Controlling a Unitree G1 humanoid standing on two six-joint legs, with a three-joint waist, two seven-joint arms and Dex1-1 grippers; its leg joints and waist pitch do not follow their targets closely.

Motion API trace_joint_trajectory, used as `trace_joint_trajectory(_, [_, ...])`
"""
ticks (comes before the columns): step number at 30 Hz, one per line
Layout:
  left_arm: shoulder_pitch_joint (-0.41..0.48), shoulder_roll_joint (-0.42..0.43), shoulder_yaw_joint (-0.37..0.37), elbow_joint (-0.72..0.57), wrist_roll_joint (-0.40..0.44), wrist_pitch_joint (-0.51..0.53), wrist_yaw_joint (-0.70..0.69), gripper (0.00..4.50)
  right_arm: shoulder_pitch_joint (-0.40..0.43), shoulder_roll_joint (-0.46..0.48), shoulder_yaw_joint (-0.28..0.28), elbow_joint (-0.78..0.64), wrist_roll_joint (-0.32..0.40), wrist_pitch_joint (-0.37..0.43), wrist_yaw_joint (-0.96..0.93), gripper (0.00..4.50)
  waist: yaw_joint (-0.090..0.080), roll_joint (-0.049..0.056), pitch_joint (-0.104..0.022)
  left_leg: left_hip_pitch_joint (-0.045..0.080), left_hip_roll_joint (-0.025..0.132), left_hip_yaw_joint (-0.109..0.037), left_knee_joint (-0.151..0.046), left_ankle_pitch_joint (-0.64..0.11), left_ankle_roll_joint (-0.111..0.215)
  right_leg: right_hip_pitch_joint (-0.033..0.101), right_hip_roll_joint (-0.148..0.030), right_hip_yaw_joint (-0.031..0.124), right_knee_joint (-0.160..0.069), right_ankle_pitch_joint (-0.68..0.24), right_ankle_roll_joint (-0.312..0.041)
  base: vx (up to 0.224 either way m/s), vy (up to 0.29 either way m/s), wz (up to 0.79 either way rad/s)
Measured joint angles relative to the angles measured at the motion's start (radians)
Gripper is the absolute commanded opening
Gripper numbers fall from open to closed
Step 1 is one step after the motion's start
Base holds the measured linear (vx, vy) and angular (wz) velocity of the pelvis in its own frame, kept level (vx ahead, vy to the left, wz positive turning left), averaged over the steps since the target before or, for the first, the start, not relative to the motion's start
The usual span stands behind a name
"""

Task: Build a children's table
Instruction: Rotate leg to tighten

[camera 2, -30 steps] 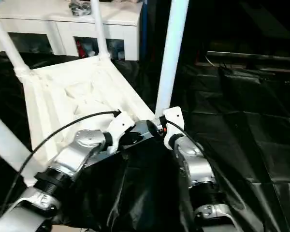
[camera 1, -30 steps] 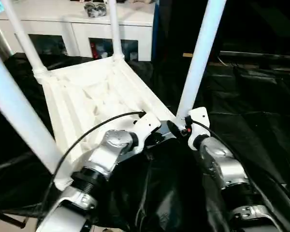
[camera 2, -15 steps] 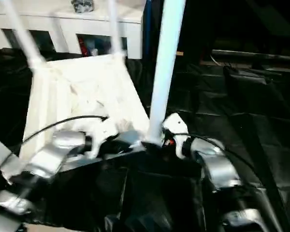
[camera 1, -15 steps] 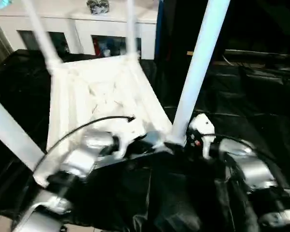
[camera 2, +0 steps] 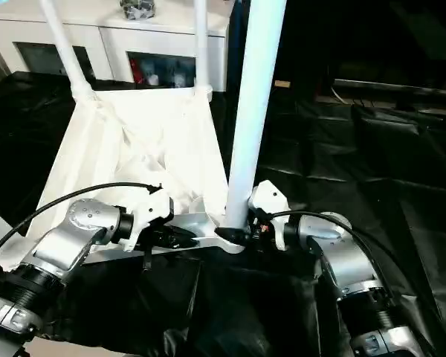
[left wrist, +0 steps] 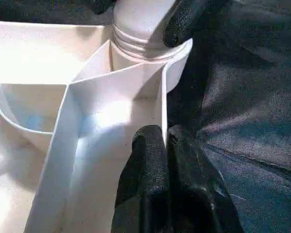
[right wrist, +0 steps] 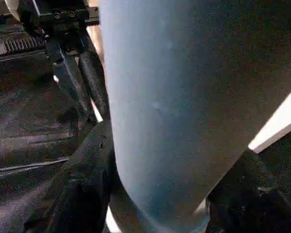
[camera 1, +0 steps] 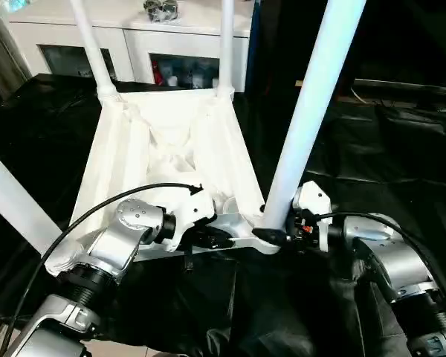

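The white tabletop (camera 1: 167, 149) lies upside down on the black table (camera 1: 401, 149), with legs standing up from its corners. The left gripper (left wrist: 165, 138) pinches a thin wall of the tabletop near the close right corner. The right gripper (camera 1: 276, 235) has its fingers around the bottom of the near right leg (camera 1: 308, 111).

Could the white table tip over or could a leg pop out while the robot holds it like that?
Maybe. The left gripper pinches only a thin rim wall of the upside-down tabletop, so it might slip. The right gripper has its fingers around the near leg at its base; a push there might tilt that tall leg in its corner socket.
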Motion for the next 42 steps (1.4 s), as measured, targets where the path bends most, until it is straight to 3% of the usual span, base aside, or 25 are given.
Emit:
trace_joint_trajectory(5, [0.001, 0.000, 0.000, 0.000, 0.000, 0.000, -0.001, 0.00, 0.002, -0.002, -0.001, -0.010, 0.002, 0.004, 0.002, 2.08, 0.000, 0.000, 0.000, 0.000, 0.000, 0.000, 0.000, 0.000, 0.000, 0.000, 0.000, 0.000, 0.000, 0.000, 0.000, 0.000, 0.000, 0.00])
trace_joint_trajectory(15, [0.002, -0.003, -0.001, 0.000, 0.000, -0.001, 0.005, 0.00, 0.010, -0.005, -0.006, -0.017, 0.017, 0.015, 0.001, 1.98, 0.001, 0.000, 0.000, 0.000, 0.000, 0.000, 0.000, 0.000, 0.000, 0.001, 0.000, 0.000, 0.000, 0.000, 0.000, 0.000, 0.000, 0.00])
trace_joint_trajectory(18, [-0.006, -0.048, 0.006, 0.022, 0.018, 0.015, 0.084, 0.00, 0.026, 0.047, -0.050, -0.002, 0.018, 0.024, -0.088, 1.98, 0.002, 0.000, 0.000, 0.004, 0.000, 0.000, 0.000, 0.000, 0.000, 0.006, 0.000, 0.000, 0.000, 0.000, 0.000, 0.000, 0.000, 0.00])
trace_joint_trajectory(24, [-0.034, -0.126, 0.019, 0.069, 0.055, 0.061, 0.228, 0.00, 0.001, 0.126, -0.093, 0.076, -0.008, 0.021, -0.286, 1.96, -0.014, -0.001, -0.001, 0.008, -0.001, 0.000, 0.001, 0.000, 0.000, 0.010, -0.001, 0.000, -0.002, -0.004, 0.007, 0.000, 0.000, 0.00])
trace_joint_trajectory(26, [-0.072, -0.220, 0.052, 0.129, 0.087, 0.119, 0.386, 0.00, -0.058, 0.251, -0.153, 0.169, -0.062, 0.021, -0.539, 1.96, -0.031, -0.001, 0.000, 0.011, -0.001, -0.001, 0.002, 0.000, 0.000, 0.011, -0.001, 0.000, -0.001, -0.004, 0.007, 0.000, 0.000, 0.00])
trace_joint_trajectory(28, [-0.093, -0.277, 0.050, 0.150, 0.096, 0.153, 0.467, 0.00, -0.091, 0.284, -0.165, 0.207, -0.081, 0.024, -0.674, 1.96, -0.041, 0.000, 0.000, 0.011, -0.002, -0.002, 0.001, 0.000, 0.000, 0.012, -0.002, -0.003, -0.010, -0.005, 0.008, 0.000, 0.000, 0.00])
trace_joint_trajectory(33, [-0.093, -0.294, 0.043, 0.151, 0.097, 0.157, 0.497, 0.00, -0.101, 0.308, -0.175, 0.220, -0.098, 0.020, -0.728, 1.96, -0.055, 0.004, -0.002, 0.012, -0.002, -0.006, -0.002, 0.000, 0.000, 0.014, -0.002, -0.006, -0.018, -0.004, 0.008, 0.000, 0.000, 0.00])
trace_joint_trajectory(34, [-0.093, -0.293, 0.043, 0.151, 0.097, 0.156, 0.495, 0.00, -0.101, 0.310, -0.175, 0.220, -0.100, 0.018, -0.728, 2.52, -0.055, 0.004, -0.002, 0.012, -0.002, -0.006, -0.002, 0.000, 0.000, 0.014, -0.002, -0.006, -0.018, -0.004, 0.007, 0.000, 0.000, 0.00])
trace_joint_trajectory(42, [-0.085, -0.239, 0.035, 0.129, 0.097, 0.129, 0.425, 0.00, -0.100, 0.313, -0.174, 0.218, -0.077, 0.006, -0.635, 3.35, -0.060, 0.002, -0.001, 0.011, -0.001, -0.005, -0.002, 0.000, 0.000, 0.012, -0.002, -0.006, -0.017, -0.003, 0.006, 0.000, 0.000, 0.00])
